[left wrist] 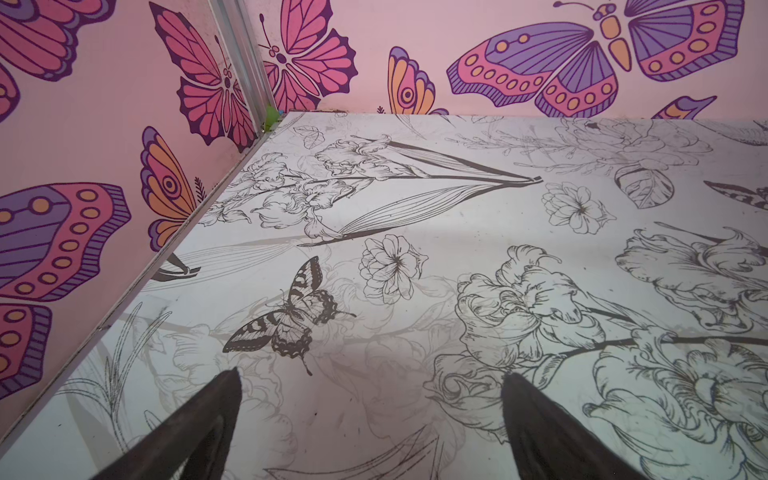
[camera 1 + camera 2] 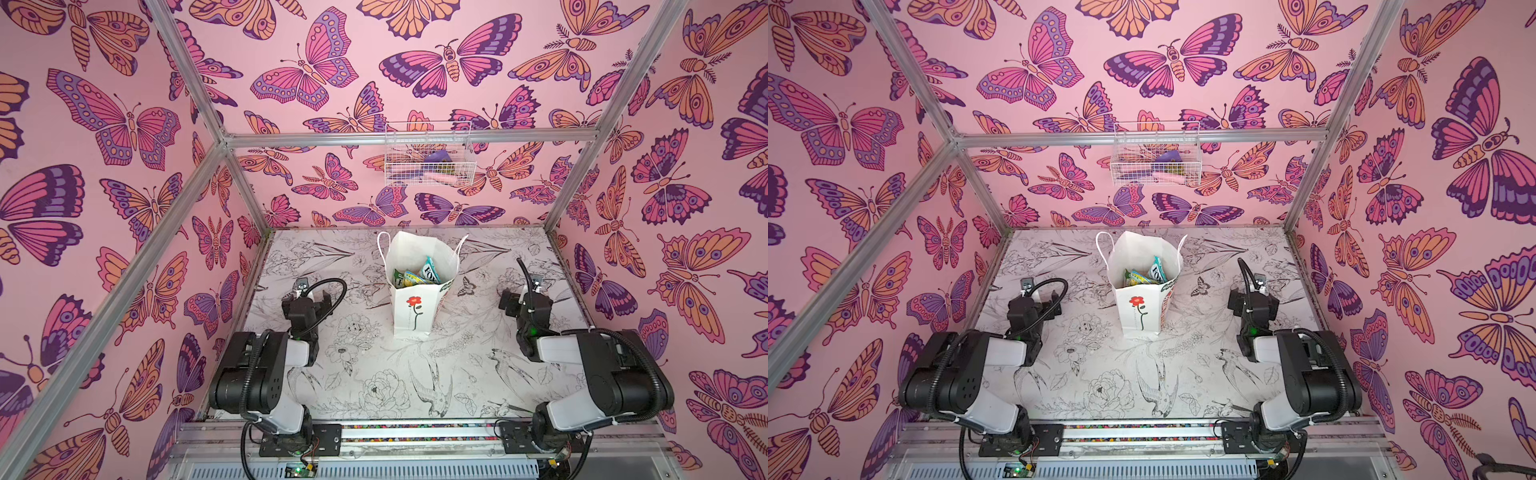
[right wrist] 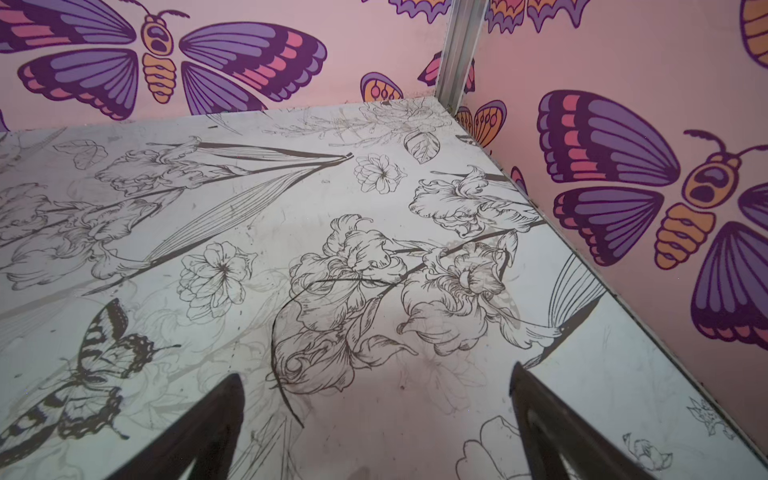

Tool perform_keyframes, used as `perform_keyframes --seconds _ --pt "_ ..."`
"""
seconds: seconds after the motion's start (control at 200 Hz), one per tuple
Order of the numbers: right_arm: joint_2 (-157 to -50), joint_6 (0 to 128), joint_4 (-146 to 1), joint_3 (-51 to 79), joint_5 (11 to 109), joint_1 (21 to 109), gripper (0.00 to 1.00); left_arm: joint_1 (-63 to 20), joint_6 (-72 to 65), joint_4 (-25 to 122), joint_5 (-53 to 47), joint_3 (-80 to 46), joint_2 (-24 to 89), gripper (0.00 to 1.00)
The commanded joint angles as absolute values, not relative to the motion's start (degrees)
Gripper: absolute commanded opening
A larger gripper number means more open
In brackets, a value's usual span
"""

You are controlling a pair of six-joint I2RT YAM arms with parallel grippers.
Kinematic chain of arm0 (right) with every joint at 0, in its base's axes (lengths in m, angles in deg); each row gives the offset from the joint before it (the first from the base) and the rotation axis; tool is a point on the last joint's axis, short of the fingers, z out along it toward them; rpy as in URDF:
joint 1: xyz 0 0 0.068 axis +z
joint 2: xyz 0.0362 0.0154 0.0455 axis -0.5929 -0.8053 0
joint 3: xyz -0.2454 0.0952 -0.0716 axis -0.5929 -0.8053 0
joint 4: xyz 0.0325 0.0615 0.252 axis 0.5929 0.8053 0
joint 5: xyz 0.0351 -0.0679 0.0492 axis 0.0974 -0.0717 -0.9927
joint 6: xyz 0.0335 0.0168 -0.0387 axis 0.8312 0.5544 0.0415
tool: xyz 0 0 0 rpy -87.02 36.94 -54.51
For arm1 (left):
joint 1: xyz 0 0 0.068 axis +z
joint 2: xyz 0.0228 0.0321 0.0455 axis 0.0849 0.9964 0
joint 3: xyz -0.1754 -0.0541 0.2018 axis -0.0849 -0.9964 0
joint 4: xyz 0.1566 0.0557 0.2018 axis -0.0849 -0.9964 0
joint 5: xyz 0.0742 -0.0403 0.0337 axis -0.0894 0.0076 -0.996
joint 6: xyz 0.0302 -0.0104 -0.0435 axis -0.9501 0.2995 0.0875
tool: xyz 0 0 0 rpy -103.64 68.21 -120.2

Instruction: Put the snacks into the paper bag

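Paper bag stood upright on the desk, snacks inside; left gripper and right gripper flanked it, well apart, empty.

The upright paper bag alone blocked the middle of the worktop. Open room lay on both sides.

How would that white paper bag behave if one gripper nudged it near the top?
Probably tips rather than slides: the paper bag stands tall on a narrow base on the table. Its thin walls look floppy, so the rim would likely buckle first. The snacks inside seem to be light packets, adding little ballast.
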State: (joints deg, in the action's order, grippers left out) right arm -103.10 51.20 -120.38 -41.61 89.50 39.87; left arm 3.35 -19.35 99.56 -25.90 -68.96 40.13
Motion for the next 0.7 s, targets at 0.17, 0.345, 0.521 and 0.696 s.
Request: perform_keyframes --seconds 0.17,0.345,0.521,0.696 --pt "-102.0 52.1 -120.1 -41.0 88.8 39.7 0.99 3.6 -18.4 99.3 -25.2 -69.1 39.3 0.99" --pt "-102.0 52.0 -120.2 -41.0 88.8 39.7 0.99 3.6 -18.4 99.3 -25.2 -69.1 39.3 0.99" --pt "-102.0 52.1 -120.3 -41.0 88.8 39.6 0.99 3.6 -18.5 99.5 -25.2 -69.3 39.2 0.99" --pt "-101.9 52.0 -120.3 -41.0 88.8 39.6 0.99 3.6 -18.5 99.6 -25.2 -69.3 39.2 0.99"
